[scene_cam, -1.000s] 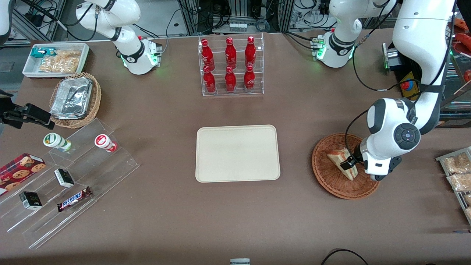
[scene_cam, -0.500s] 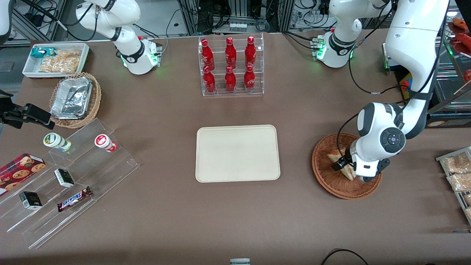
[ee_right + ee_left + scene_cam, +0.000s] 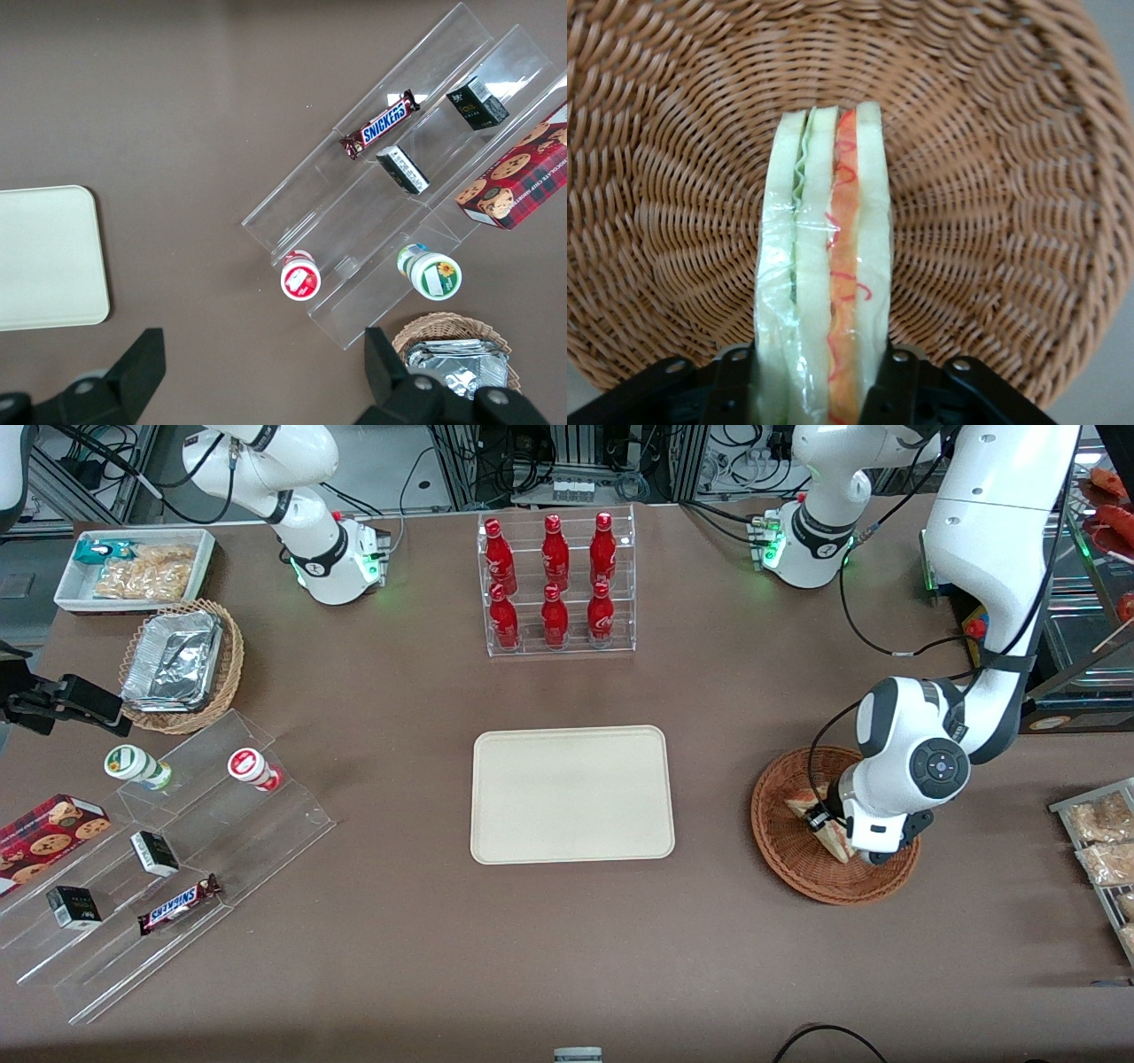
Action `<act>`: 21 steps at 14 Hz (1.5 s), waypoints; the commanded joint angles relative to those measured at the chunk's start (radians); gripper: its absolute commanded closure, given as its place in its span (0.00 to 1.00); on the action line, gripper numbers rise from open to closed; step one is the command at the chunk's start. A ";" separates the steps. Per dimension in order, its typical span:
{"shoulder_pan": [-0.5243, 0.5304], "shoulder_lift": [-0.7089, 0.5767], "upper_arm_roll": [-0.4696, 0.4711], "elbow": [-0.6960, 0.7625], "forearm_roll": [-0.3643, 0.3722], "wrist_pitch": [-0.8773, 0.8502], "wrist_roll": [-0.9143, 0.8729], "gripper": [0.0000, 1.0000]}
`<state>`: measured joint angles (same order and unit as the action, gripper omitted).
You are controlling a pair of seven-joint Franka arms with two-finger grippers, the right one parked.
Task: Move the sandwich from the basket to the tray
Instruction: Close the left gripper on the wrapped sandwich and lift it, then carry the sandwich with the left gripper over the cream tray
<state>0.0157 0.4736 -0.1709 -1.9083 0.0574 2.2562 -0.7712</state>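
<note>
In the basket (image 3: pixel 797 859), toward the working arm's end of the worktop (image 3: pixel 425 974), the gripper (image 3: pixel 828 825) has its jaws clenched on the sandwich (image 3: pixel 824 266), one on each bread face. The wrapped sandwich stands on edge on the wicker, showing green and orange filling. The tray (image 3: pixel 571 794) lies bare at mid-worktop, well apart from the basket. On a clear stepped stand toward the parked arm's end, a bar (image 3: pixel 381 124) reads "SNICKERS". Red bottles (image 3: pixel 554 580) with white script, unreadable, fill a clear rack.
</note>
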 commanded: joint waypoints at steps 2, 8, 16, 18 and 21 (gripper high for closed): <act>-0.005 -0.063 -0.042 0.107 0.006 -0.220 0.095 0.92; -0.048 -0.038 -0.326 0.184 0.067 -0.293 0.084 0.90; -0.333 0.265 -0.321 0.527 0.108 -0.377 -0.022 0.88; -0.339 0.305 -0.321 0.548 0.114 -0.374 -0.030 0.83; -0.396 0.388 -0.315 0.624 0.139 -0.368 -0.069 0.83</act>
<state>-0.3299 0.7884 -0.4972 -1.3902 0.1671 1.9183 -0.7875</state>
